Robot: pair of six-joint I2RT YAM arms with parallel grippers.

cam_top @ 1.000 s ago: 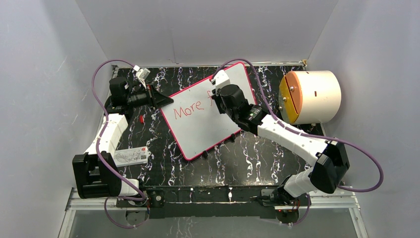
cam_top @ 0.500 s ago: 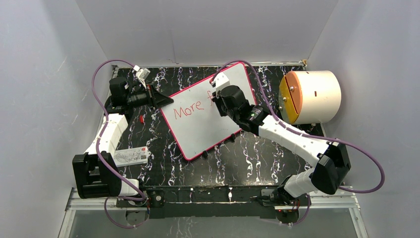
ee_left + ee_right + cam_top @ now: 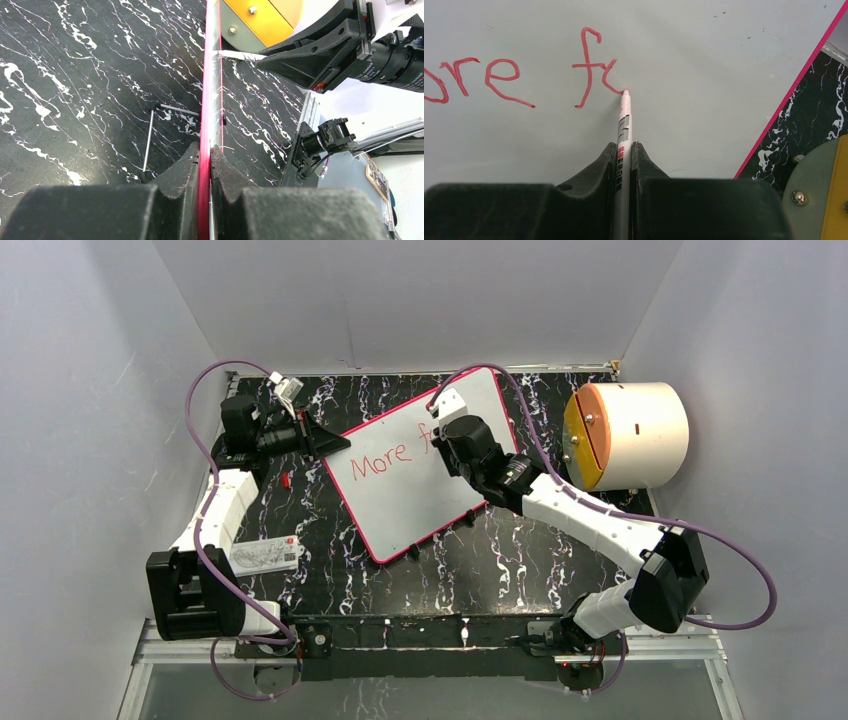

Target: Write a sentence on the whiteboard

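Marker tip on the board, part-way through a word.
The whiteboard [image 3: 410,502] stood propped up, slanted at the centre of the overhead frame on the black marbled table [image 3: 520,550]. The left gripper [image 3: 205,160] was clamped on its red rim. The right gripper [image 3: 624,155] pinched a white marker [image 3: 624,120], its tip touching the board where the sentence [image 3: 385,457] read "More f" and a half-formed stroke.

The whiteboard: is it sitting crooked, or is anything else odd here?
Yes, the whiteboard stands propped up slantwise on the table, its rim clamped in the left pincer. A small red piece, maybe a pen cap, lies loose beside it.
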